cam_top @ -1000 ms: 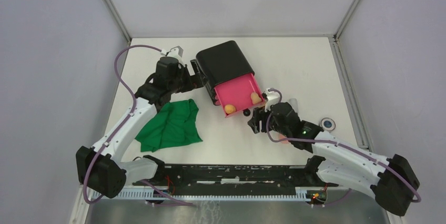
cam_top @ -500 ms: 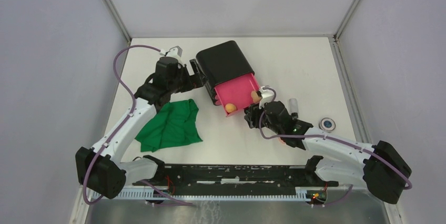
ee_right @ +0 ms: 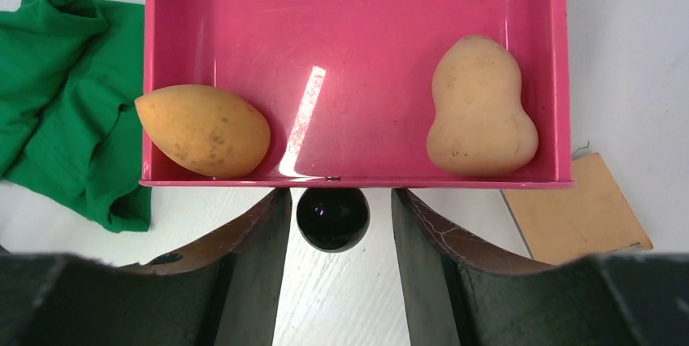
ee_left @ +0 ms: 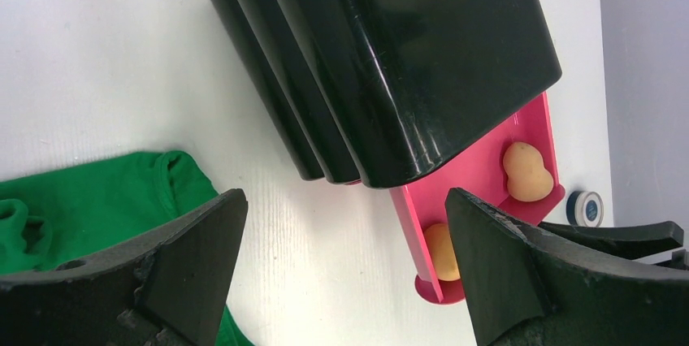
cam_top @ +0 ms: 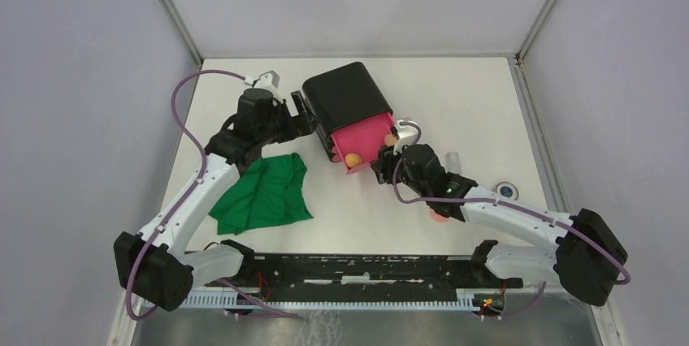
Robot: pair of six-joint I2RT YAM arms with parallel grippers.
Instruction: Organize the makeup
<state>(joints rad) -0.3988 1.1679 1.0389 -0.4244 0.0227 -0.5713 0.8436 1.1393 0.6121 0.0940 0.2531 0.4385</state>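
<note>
Two orange teardrop sponges (ee_right: pixel 203 131) (ee_right: pixel 481 110) lie in the pink drawer (ee_right: pixel 349 21), which sticks partly out of the black box (cam_top: pixel 345 98). My right gripper (ee_right: pixel 341 232) is open, its fingers either side of the drawer's black knob (ee_right: pixel 331 218) with small gaps. The tan square pad (ee_right: pixel 578 208) lies on the table to its right. My left gripper (ee_left: pixel 345 265) is open and empty beside the box's left side (ee_left: pixel 390 54). The compact (cam_top: pixel 505 191), the grey tube (cam_top: pixel 452 159) and the pink puff (cam_top: pixel 439 216) lie near the right arm.
A crumpled green cloth (cam_top: pixel 264 192) lies on the table left of the drawer, under the left arm. It also shows in the right wrist view (ee_right: pixel 65 118). Grey walls enclose the white table (cam_top: pixel 455 94) on three sides.
My right gripper has moved up and left toward the box with the knob between its fingers. The pink drawer has slid further into the box. The left arm has barely moved.
</note>
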